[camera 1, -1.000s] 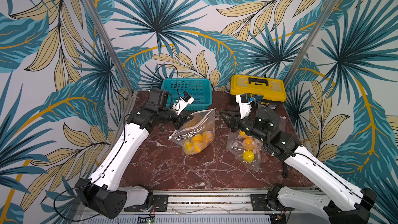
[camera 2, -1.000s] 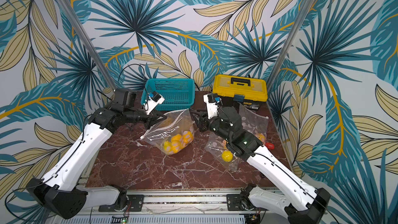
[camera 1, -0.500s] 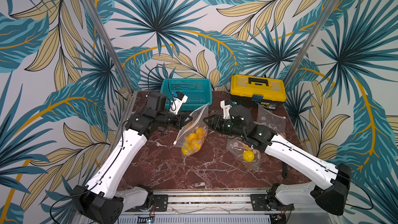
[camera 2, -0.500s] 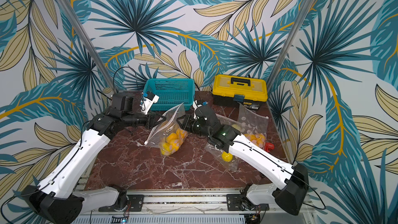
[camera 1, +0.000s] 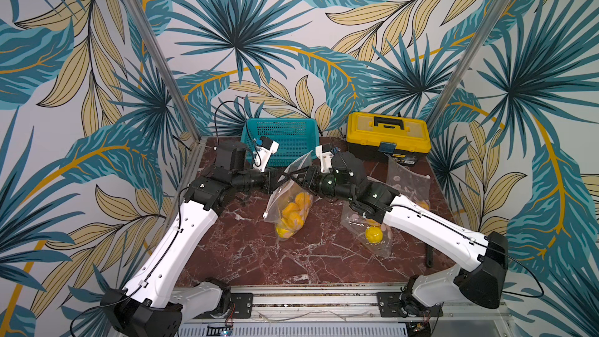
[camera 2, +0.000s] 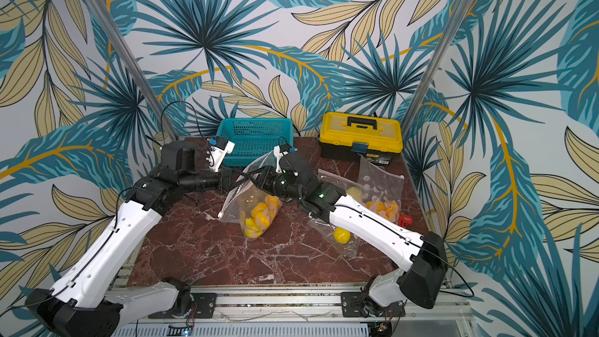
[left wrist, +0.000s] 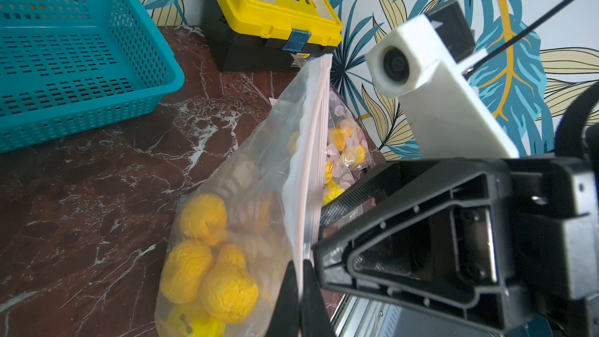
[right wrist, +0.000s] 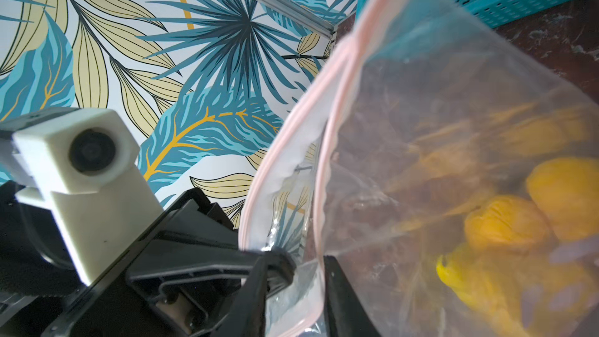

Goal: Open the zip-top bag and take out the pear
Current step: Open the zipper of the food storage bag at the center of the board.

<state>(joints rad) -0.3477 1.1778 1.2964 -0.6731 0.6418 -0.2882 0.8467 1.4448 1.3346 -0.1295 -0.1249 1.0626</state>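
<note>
Three clear zip-top bags sit on the marble table (camera 1: 246, 254), all holding yellow fruit. Going left to right in both top views: at ten o'clock the left gripper (camera 1: 281, 179) is clamped tight on the top strip of the middle zip-top bag (camera 1: 291, 202), which hangs upright at table centre. At twelve o'clock stands one teal basket (camera 1: 285, 139). The right gripper (camera 1: 293, 177) meets the same strip from the opposite side; the right wrist view shows its jaws (right wrist: 308, 273) parted around one wall of the mouth, and whether they pinch it I cannot tell. At one o'clock sits one yellow toolbox (camera 1: 387, 136). Two further bags, one flat bag (camera 1: 372, 238) at three o'clock and one upright bag (camera 1: 406, 179) behind it, are partly hidden by the right arm.

The left wrist view shows a pear (left wrist: 227, 283) shape among the fruit, its neck upward. The fruits overlap too much to count.
</note>
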